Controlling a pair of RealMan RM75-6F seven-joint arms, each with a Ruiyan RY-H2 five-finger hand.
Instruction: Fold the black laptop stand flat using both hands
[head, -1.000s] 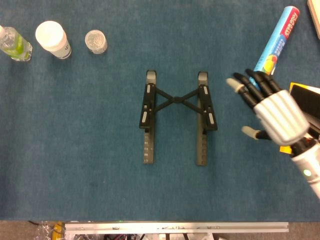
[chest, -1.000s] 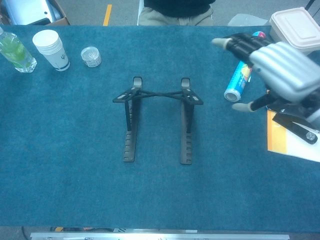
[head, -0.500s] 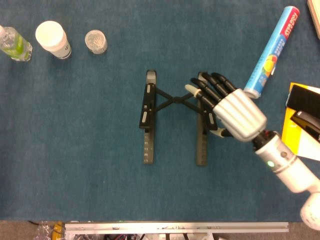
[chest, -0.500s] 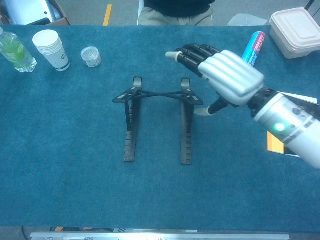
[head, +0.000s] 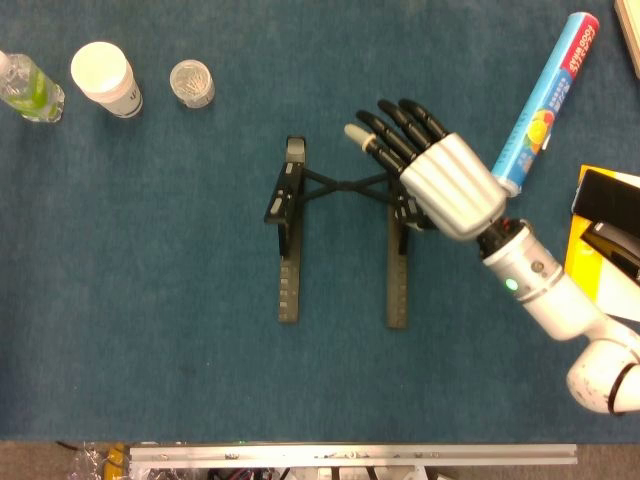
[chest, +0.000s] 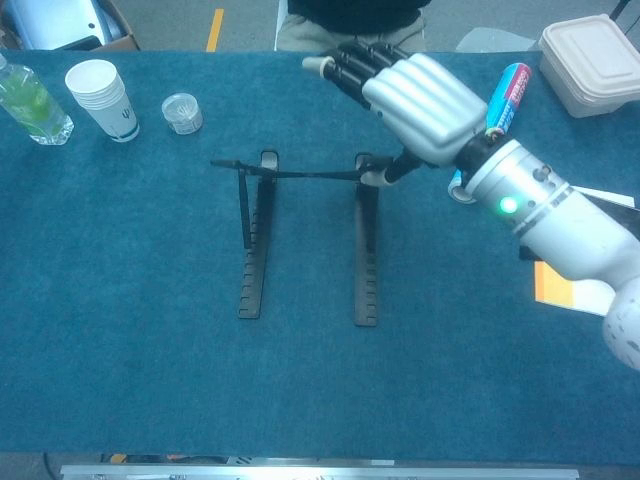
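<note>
The worktop (head: 150, 300) carried the black laptop stand (head: 340, 240) near its middle, still raised, its two long rails running from the far edge toward the near edge. The right hand (head: 430, 170) hung over the stand's right rail at the far, hinged end, fingers spread and stretched toward the far edge, thumb touching the rail top in the chest view; it gripped nothing. The left hand was out of sight, so the right was nearer.

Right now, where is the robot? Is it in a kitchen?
Probably not: it looks like a robot test table in a lab or office. A blue cloth covers it, with a laptop stand, paper cups and a person behind.
</note>
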